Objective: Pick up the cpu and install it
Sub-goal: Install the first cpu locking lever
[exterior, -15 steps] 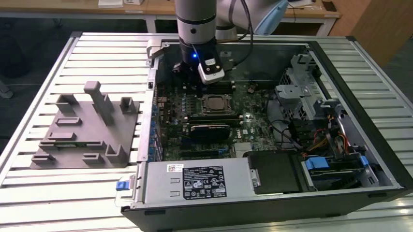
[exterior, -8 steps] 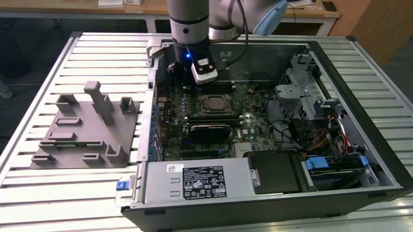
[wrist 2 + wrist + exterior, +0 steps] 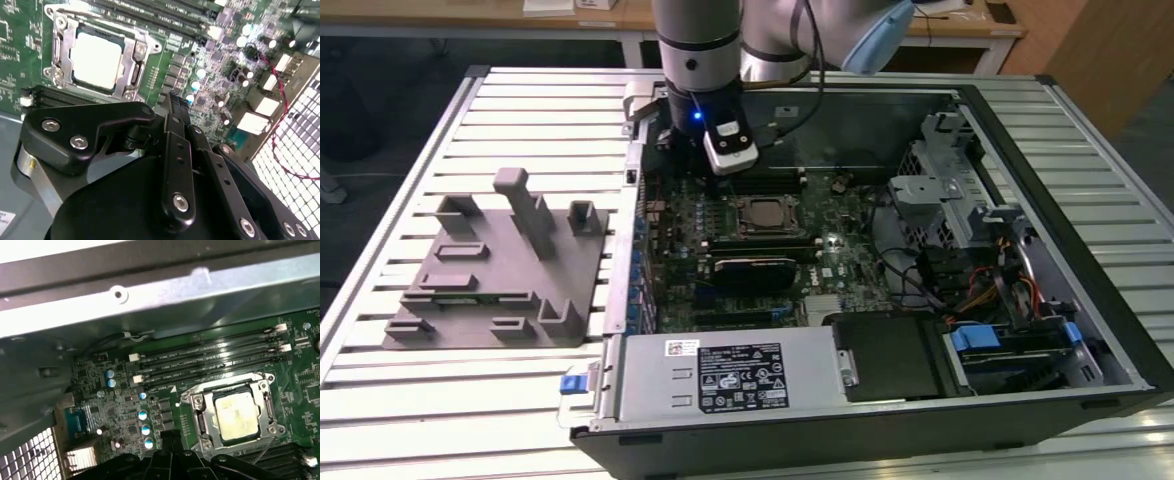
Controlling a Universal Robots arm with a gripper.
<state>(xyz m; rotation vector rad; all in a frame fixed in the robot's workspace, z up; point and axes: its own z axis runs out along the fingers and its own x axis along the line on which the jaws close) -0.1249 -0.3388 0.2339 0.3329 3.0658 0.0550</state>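
Note:
The cpu is a small silver square lying flat in the metal-framed socket on the green motherboard, inside the open computer case. Both wrist views show its shiny top, in the second wrist view and in the first wrist view. My gripper hangs over the board a little behind the socket and toward the exterior view's left. It is apart from the cpu. The black fingers are pressed together with nothing between them, and their tips hover above small blue capacitors.
A grey moulded fixture lies on the slatted table at the exterior view's left. Inside the case are a black heatsink block, memory slots, a power supply, and a drive cage with cables. The case wall runs close behind the gripper.

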